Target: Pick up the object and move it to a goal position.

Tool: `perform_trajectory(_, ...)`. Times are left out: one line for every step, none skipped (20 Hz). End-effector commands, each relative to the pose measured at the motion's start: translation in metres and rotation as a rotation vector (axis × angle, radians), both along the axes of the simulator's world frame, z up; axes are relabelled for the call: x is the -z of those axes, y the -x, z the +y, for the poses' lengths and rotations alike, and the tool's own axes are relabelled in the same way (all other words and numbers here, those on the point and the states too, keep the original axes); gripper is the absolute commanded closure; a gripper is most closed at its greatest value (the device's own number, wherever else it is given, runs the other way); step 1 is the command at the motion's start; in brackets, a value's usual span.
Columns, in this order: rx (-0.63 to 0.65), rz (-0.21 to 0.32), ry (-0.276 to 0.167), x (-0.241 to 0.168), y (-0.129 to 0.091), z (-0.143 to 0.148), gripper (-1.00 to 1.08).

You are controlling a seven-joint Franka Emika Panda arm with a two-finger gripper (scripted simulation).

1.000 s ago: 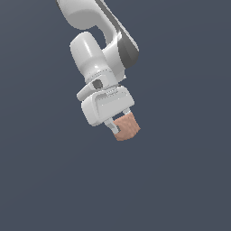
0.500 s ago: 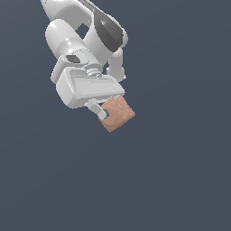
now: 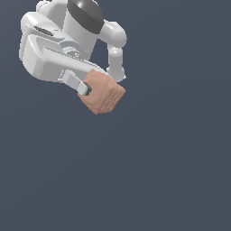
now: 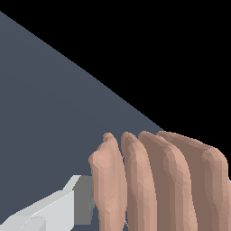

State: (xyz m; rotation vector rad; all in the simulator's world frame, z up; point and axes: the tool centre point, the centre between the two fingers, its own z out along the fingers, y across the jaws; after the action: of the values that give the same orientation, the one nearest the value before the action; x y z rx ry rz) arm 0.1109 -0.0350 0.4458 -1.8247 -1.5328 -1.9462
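One finger pad shows pressed against my ridged salmon-brown object; I judge the gripper clenched on it, carrying it airborne toward its goal.

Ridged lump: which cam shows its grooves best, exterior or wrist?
Wrist view. The ridged lump fills the frame's lower right close up, its parallel grooves clearly separated, one gripper finger against its side. The exterior view shows the whole lump held in the gripper, but the grooves read only faintly along one edge.
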Motion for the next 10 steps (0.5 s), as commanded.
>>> perform_trajectory(-0.022,-0.038,-0.016,-0.012,0.001,-0.005,1.08)
perform_trajectory(-0.03,-0.05,-0.022,-0.016,0.002,-0.007,1.08)
perform_trajectory(-0.037,-0.061,-0.027,-0.02,0.002,-0.009,1.08)
perform_trajectory(-0.044,-0.071,-0.032,-0.023,0.002,-0.01,1.08)
perform_trajectory(-0.05,-0.08,-0.036,-0.026,0.003,-0.011,1.08)
perform_trajectory(-0.055,-0.089,-0.04,-0.029,0.003,-0.012,1.08)
perform_trajectory(-0.06,-0.096,-0.044,-0.031,0.003,-0.013,1.08)
perform_trajectory(-0.064,-0.102,-0.047,-0.033,0.004,-0.014,1.08)
perform_trajectory(-0.068,-0.107,-0.049,-0.035,0.004,-0.015,1.08)
perform_trajectory(-0.071,-0.111,-0.051,-0.036,0.004,-0.015,1.08)
